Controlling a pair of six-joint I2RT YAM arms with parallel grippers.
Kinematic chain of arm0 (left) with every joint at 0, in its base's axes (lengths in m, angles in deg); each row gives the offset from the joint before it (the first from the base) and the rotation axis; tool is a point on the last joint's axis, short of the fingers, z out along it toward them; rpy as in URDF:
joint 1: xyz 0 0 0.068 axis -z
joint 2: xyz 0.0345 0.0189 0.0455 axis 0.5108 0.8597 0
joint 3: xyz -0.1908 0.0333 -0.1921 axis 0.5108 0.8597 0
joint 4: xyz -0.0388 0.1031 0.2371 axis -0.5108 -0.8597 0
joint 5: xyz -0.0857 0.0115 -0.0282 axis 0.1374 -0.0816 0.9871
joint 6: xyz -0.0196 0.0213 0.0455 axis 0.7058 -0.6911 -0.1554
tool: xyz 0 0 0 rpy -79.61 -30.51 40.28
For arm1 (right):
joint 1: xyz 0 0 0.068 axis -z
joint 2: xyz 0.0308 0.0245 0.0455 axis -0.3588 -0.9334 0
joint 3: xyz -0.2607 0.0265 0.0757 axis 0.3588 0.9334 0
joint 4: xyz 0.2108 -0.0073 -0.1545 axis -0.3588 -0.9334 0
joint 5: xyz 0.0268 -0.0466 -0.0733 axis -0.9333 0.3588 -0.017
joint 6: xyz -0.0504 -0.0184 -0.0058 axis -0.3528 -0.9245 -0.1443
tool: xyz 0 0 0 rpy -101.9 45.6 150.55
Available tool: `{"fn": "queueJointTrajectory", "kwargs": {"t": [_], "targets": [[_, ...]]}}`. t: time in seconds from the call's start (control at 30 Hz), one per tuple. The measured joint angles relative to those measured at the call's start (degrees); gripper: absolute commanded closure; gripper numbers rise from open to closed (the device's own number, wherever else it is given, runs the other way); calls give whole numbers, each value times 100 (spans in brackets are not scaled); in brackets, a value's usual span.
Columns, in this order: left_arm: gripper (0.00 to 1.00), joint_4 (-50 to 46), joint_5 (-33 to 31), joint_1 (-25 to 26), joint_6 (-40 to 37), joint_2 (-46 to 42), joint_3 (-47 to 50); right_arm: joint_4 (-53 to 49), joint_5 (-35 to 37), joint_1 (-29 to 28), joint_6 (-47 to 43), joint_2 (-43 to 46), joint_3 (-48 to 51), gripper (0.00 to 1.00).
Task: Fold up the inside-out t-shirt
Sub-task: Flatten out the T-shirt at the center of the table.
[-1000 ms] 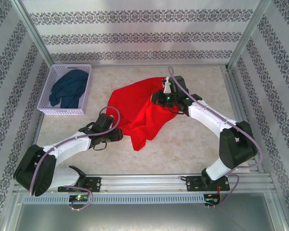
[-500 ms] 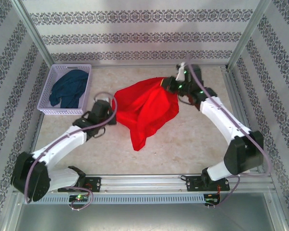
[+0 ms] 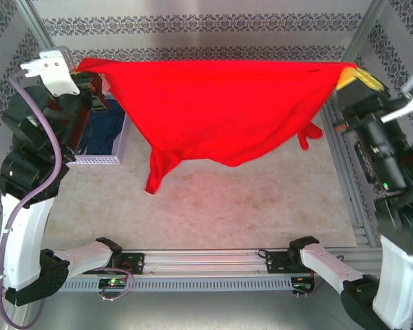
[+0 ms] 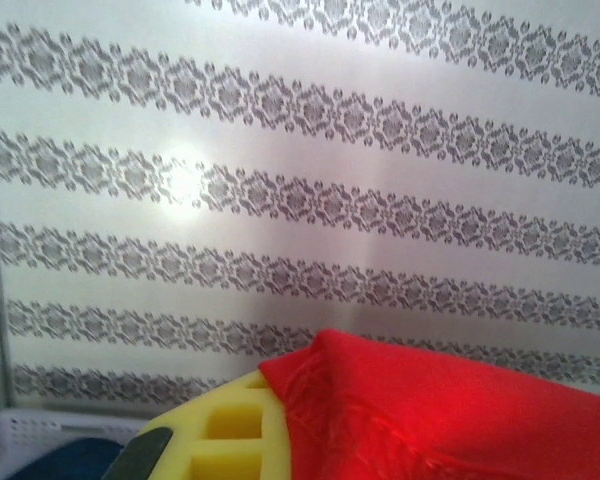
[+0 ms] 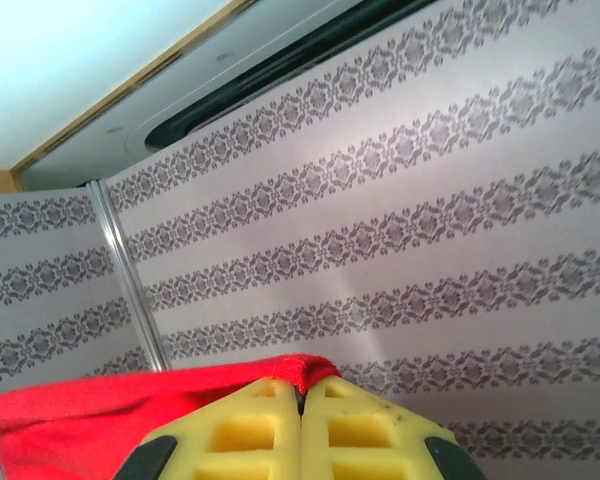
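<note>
The inside-out t-shirt [image 3: 220,110] is bright red and hangs stretched wide in the air above the table, its top edge nearly level. My left gripper [image 3: 88,69] is shut on the shirt's upper left corner, and my right gripper [image 3: 347,74] is shut on the upper right corner. One sleeve [image 3: 155,180] dangles low on the left and another [image 3: 306,134] on the right. In the left wrist view red cloth [image 4: 440,420] drapes over the left gripper [image 4: 280,390], hiding one yellow finger. The right wrist view has a red hem [image 5: 305,368] pinched between the right gripper's [image 5: 300,392] closed yellow fingers.
A lilac basket [image 3: 115,157] holding a dark blue garment [image 3: 104,127] stands at the back left, partly behind the left arm. Patterned walls and metal frame posts [image 3: 347,51] enclose the table [image 3: 248,206]. The basket's rim [image 4: 20,435] lies below the left gripper.
Both arms rose from the table and drew apart, lifting the shirt off the surface and spreading it wide. The left gripper shut on the shirt's edge.
</note>
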Motion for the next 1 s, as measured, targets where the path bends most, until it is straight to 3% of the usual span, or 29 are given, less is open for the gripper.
{"fn": "queueJointTrajectory", "kwargs": {"t": [0.17,0.37,0.57,0.67,0.83,0.93,1.0], "targets": [[100,-260,7,-238,-210,866,-341,-284,339,2,-308,-251,273,100],[100,-452,199,-680,-291,2479,-863,-101,505,254,-442,-1921,42,100],[100,-802,553,-1119,-385,3976,-3648,-24,341,343,-310,-3657,-1757,100],[100,-802,737,-1287,-407,4026,-4551,-11,162,339,-160,-3901,-2562,100],[100,-706,1185,-1342,-437,2809,-3679,173,-35,299,-72,-3488,-2671,100],[100,-514,1646,-1342,-369,1845,-2323,326,-35,304,-74,-2802,-1639,100],[100,-214,2076,-1320,-205,1099,-929,367,-28,315,-76,-2282,-595,100]]}}
